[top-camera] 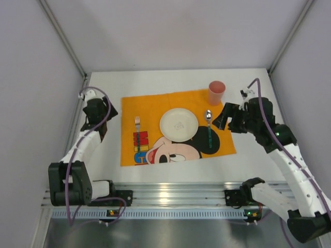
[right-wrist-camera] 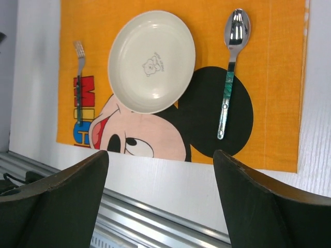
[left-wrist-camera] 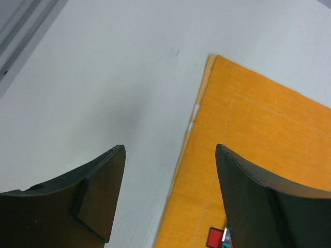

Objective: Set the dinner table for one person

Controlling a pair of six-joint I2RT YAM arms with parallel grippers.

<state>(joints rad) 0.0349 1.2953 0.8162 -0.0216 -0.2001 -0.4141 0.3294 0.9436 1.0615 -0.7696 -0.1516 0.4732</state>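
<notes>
Tabletop surface: the dinner table [top-camera: 155, 80] is recorded as a plain white, flat, matte rectangle, lying level between grey side walls, with the arm bases at its near edge. In the top view its visible span is wider from left to right than from near to far, so the long axis is taken to run left-right, with the edges square to the metal rail [top-camera: 170, 196]. An orange woven cloth placemat [top-camera: 155, 106] with a printed Mickey Mouse face is laid at the centre of the table, its long side parallel to the table's. A round, glossy cream plate [top-camera: 178, 124] with a small bear print is set mid-mat. A fork [top-camera: 137, 132] is laid to the left of the plate, tines toward the far side. A polished spoon [top-camera: 209, 129] with a green patterned handle is laid to the right, bowl toward the far side. A pink tapered cup [top-camera: 216, 92] is stood upright at the mat's far right corner; it rests on the cloth. The left gripper [left-wrist-camera: 170, 146] is held above the mat's left edge, jaws spread wide, nothing between them. The right gripper [right-wrist-camera: 161, 152] is held off the mat's right side, jaws likewise wide apart and empty.
</notes>
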